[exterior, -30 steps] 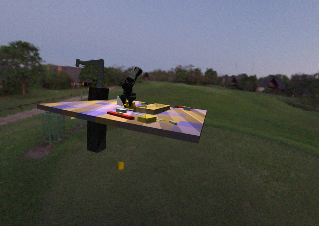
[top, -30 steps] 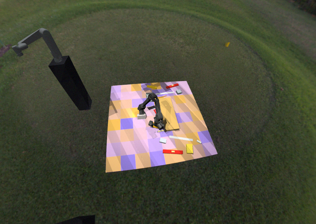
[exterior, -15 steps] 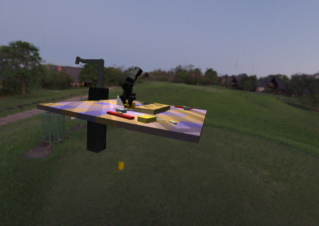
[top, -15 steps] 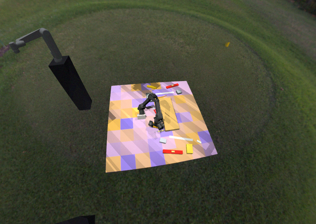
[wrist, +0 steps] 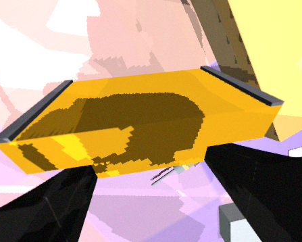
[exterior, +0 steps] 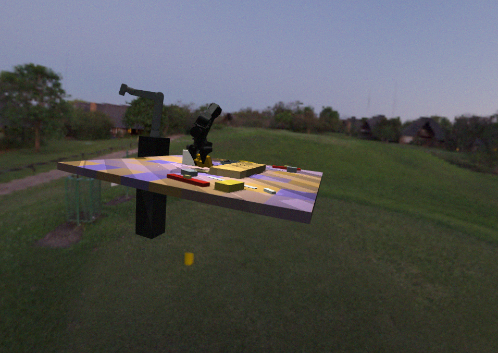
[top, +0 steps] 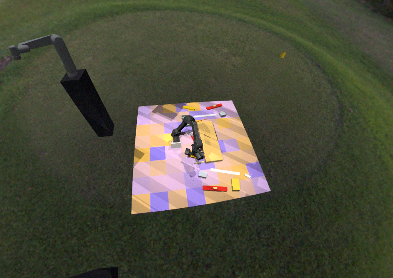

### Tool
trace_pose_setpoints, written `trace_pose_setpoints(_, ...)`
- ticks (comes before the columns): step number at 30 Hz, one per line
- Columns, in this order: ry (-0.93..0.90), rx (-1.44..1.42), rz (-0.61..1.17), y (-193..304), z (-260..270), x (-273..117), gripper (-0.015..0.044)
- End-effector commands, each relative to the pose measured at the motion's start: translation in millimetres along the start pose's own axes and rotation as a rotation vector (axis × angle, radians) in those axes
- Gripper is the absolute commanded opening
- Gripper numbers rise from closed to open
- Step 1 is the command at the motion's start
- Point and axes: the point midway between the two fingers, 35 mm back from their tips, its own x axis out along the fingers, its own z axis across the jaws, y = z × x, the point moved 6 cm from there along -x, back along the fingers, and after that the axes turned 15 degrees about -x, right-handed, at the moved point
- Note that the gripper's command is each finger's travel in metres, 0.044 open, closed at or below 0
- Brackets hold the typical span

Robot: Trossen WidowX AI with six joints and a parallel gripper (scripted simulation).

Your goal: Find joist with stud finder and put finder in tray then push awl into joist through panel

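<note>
Found the gripper (top: 194,155) (exterior: 198,159) (wrist: 148,148) clamped on the yellow stud finder (top: 192,156) (exterior: 208,161) (wrist: 142,118), with a wide spread between the fingertips. Noted dark strips along two opposite edges of that body, and patches of shadow across it. Saw it beside the near-left corner of the tan floor panel (top: 212,141) (exterior: 237,170) (wrist: 277,51) in the top view, off the panel's upper face. Could not tell from these angles whether it touched the table (top: 158,180) (exterior: 120,175).

Spotted the awl (top: 199,162) (wrist: 163,177) lying just beyond the stud finder, near the panel's end, with its pale handle mostly hidden in the wrist view. Made out the grey tray (top: 182,120) (exterior: 228,161) past the panel's other end, partly behind the arm in the top view.

Farther out, saw a grey block (top: 202,174) (exterior: 189,172) (wrist: 238,226) near the awl, then a red spirit level (top: 214,188) (exterior: 187,180) beside a yellow block (top: 235,184) (exterior: 228,186). Saw a long white strip (top: 225,171) between panel and yellow block, and a small white block (top: 247,175) (exterior: 269,191) near the strip's end. Toward the far edge, picked out another red level (top: 213,106) (exterior: 286,168) and a yellow bar (top: 188,107).
</note>
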Motion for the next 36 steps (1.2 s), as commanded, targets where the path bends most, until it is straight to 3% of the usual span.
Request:
trace_pose_setpoints(1, 0.007, -0.008, 0.011, 0, -1, -13, 0.0)
trace_pose_setpoints(14, 0.006, -0.008, 0.011, -4, -1, -37, 0.0)
trace_pose_setpoints(36, -0.028, -0.003, 0.109, -13, -3, -33, 0.0)
